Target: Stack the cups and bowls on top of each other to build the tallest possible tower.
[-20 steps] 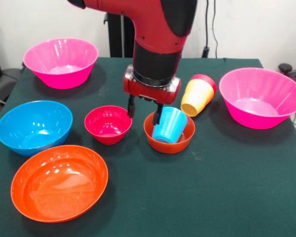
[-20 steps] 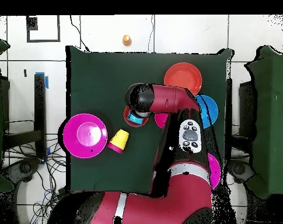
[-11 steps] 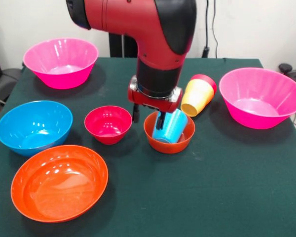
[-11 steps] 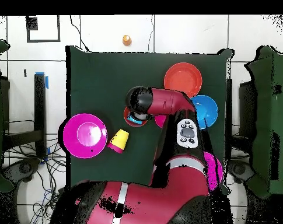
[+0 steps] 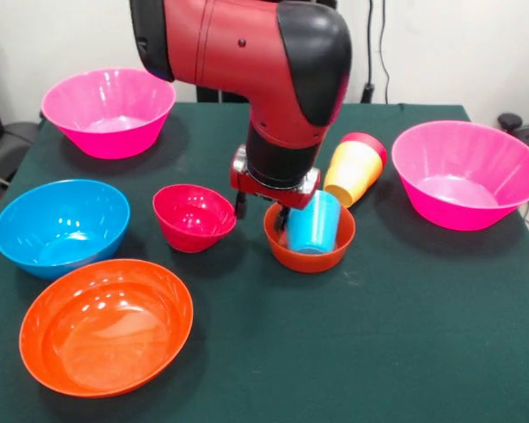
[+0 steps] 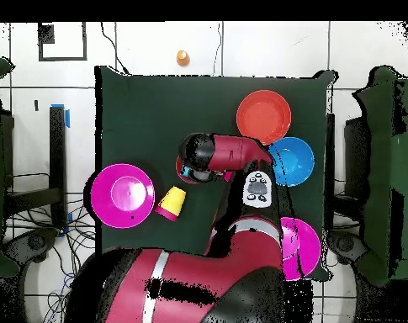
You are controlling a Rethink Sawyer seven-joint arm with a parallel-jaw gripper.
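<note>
Six bowls are counted on the table: two large pink bowls, one at the far left (image 5: 108, 110) and one at the right (image 5: 467, 174); one blue bowl (image 5: 61, 226); one wide orange bowl (image 5: 106, 325); one small crimson bowl (image 5: 193, 218); and one small orange bowl (image 5: 309, 248). Three cups are seen in the front view: one blue cup (image 5: 314, 223), one yellow cup (image 5: 352, 173) and one red cup (image 5: 368, 143). A fourth, orange cup (image 6: 182, 57) is seen only in the overhead view.
</note>
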